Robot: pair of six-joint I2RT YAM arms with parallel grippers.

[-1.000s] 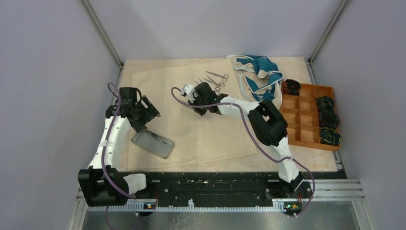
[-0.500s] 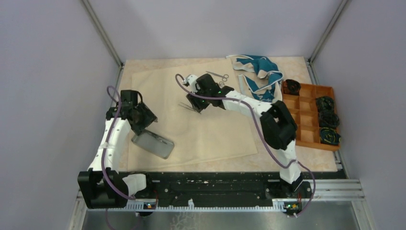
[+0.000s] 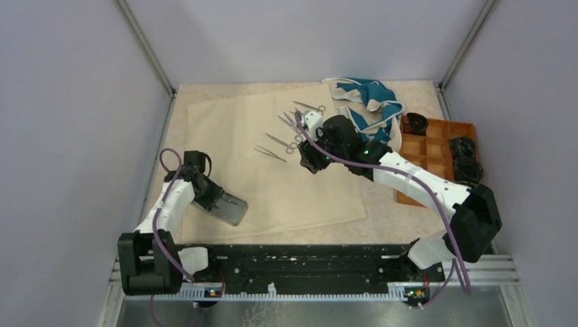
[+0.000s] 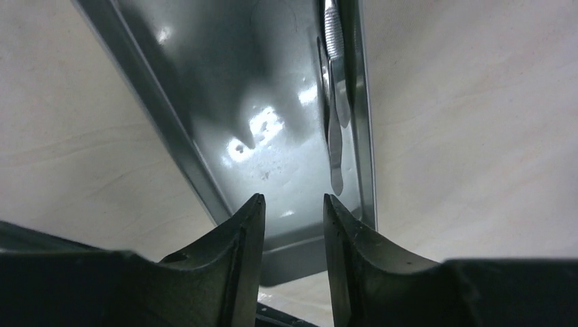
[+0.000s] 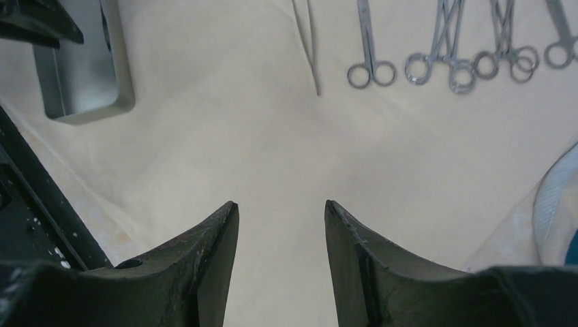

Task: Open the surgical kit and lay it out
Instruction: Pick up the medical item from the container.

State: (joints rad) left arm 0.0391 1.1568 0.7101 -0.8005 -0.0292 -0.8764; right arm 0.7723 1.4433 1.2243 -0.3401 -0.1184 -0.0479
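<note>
The beige cloth wrap (image 3: 307, 197) lies spread flat. Near its left front corner sits the steel tray (image 3: 230, 211). My left gripper (image 3: 208, 197) hangs over that tray. In the left wrist view its jaws (image 4: 292, 199) stand open above the tray floor (image 4: 225, 102), gripping nothing. Silver tweezers (image 4: 334, 136) lie along the tray's right wall. My right gripper (image 3: 310, 163) hovers open over bare cloth (image 5: 272, 136). Ahead of it lie loose tweezers (image 5: 310, 41) and a row of ring-handled scissors and forceps (image 5: 446, 65).
Teal-and-white fabric (image 3: 368, 102) is bunched at the back right. An orange-brown compartment tray (image 3: 436, 170) holding black coiled items stands along the right side. The black base rail (image 3: 307, 262) runs across the near edge, and enclosure walls close in on both sides.
My right gripper opened, left the tweezers on the cloth and drew back to the right. My left gripper dropped toward the tray and its jaws narrowed.
</note>
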